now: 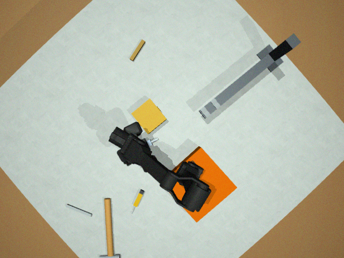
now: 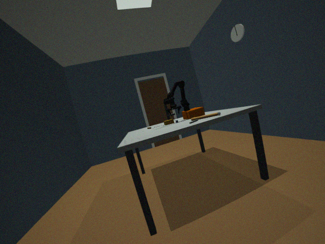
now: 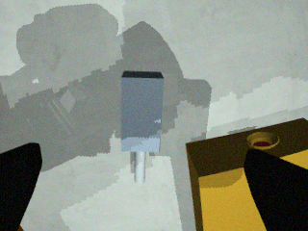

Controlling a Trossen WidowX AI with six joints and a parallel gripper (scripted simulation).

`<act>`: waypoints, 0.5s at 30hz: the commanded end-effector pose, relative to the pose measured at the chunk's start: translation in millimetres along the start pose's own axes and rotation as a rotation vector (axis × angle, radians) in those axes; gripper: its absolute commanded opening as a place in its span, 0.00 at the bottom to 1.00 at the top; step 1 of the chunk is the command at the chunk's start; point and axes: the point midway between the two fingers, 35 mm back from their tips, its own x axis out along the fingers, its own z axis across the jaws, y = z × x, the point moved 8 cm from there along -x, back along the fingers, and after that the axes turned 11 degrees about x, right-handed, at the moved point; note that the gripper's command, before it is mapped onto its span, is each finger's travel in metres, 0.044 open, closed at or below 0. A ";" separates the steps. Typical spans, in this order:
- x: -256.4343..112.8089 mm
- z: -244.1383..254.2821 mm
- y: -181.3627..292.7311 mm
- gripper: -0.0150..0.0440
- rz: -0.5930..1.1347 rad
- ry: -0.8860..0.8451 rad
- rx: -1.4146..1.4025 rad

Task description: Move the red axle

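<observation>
- Although the gripper's (image 2: 175, 113) (image 3: 142, 148) black fingers are spread wide with nothing pinched between them, they are cropped by the wrist view's lower corners; from above they are mostly covered by the black six-joint arm (image 1: 155, 167) (image 2: 183, 91).
- The red axle cannot be identified with certainty: only a dark red spot is seen inside a round yellow collar (image 3: 262, 140) on the side of a square-topped yellow block (image 1: 149, 115) (image 2: 168, 121) (image 3: 221, 202). Whether this is the axle's end cannot be told.
- That collar is shown just beyond the right-hand fingertip in the wrist view, and the block is partly overlapped by that finger; contact cannot be judged.
- A blue-grey rectangular piece with a metal pin (image 1: 152, 141) (image 2: 176, 121) (image 3: 141, 113) is framed between the fingers in the wrist view, ungripped.
- The long grey bar (image 1: 241, 80) is set well apart from the block; the V-blocks cannot be made out.
- The wooden-handled hammer (image 1: 108, 227) (image 2: 204, 116) is cut off at its head in the top view.
</observation>
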 end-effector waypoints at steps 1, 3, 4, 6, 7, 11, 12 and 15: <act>19.3 -0.7 1.7 1.00 0.011 0.000 -0.009; 29.3 -0.2 2.3 1.00 0.011 0.000 -0.009; 30.7 -0.1 2.4 1.00 0.011 0.000 -0.009; 30.7 -0.1 2.4 1.00 0.011 0.000 -0.009; 31.9 -0.2 2.4 1.00 0.011 0.000 -0.009; 42.7 -0.1 2.5 1.00 0.011 0.000 -0.009; 45.0 -0.1 2.6 1.00 0.011 0.000 -0.009; 46.6 -0.1 2.6 1.00 0.011 0.000 -0.009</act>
